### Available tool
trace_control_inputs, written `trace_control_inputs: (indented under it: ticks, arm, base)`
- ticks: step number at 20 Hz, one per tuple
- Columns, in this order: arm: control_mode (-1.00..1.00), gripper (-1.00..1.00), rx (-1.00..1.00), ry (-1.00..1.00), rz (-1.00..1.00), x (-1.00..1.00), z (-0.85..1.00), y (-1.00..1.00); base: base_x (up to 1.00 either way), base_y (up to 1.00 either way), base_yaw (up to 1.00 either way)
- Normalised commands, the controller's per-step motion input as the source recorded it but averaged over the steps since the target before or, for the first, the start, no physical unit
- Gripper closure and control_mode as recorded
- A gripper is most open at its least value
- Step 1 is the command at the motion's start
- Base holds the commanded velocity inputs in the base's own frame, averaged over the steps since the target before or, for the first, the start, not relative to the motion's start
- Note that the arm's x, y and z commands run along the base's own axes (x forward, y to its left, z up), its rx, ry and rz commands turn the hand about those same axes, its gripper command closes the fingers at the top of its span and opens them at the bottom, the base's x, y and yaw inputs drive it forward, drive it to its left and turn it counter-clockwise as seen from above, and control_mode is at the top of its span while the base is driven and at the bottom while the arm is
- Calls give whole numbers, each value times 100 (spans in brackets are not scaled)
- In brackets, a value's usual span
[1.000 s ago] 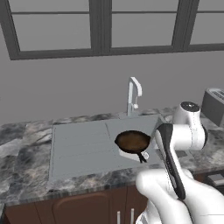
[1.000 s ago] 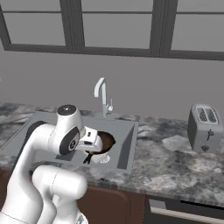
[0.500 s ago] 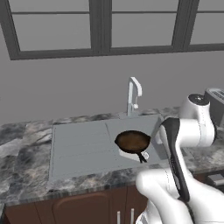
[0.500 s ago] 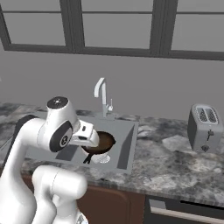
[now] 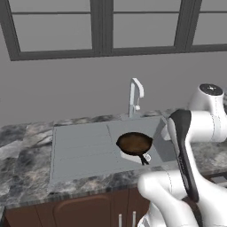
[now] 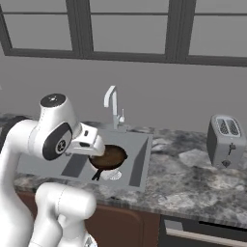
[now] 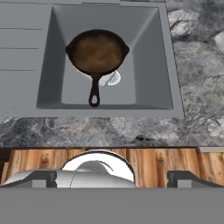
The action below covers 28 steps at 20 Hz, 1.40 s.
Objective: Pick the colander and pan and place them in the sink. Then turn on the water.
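Grey sink [image 7: 173, 65] holds one pan [image 7: 97, 53] (handle toward camera), one pincer [image 7: 113, 177] spread wide, grasping nothing.

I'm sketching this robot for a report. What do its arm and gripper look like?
The arm is glossy white, built of rounded, bulbous segments with dark grey round caps at the joints. A long black strip runs along one link in the left base view. The gripper has two small dark fingertips set on a pale grey hand. No cables or lettering are visible.
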Motion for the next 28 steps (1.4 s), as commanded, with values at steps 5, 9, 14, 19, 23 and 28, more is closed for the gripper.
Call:
trace_control_inputs:
  ticks: [5, 9, 14, 19, 23, 28]
  arm:
    - [-100, -100, 0, 0, 0, -33, 12, 11]
    - [-100, -100, 0, 0, 0, -36, 7, 11]
    - [-100, -100, 0, 0, 0, -38, 0, 0]
    - [100, -100, 0, 0, 0, -8, 0, 0]
    - [100, -100, 0, 0, 0, 0, 0, 0]
    - [100, -100, 0, 0, 0, 0, 0, 0]
  base:
    - [0, 0, 0]
    - [0, 0, 0]
    - [0, 0, 0]
    - [-41, 0, -2]
    - [-49, -14, -27]
    - [-33, -28, -51]
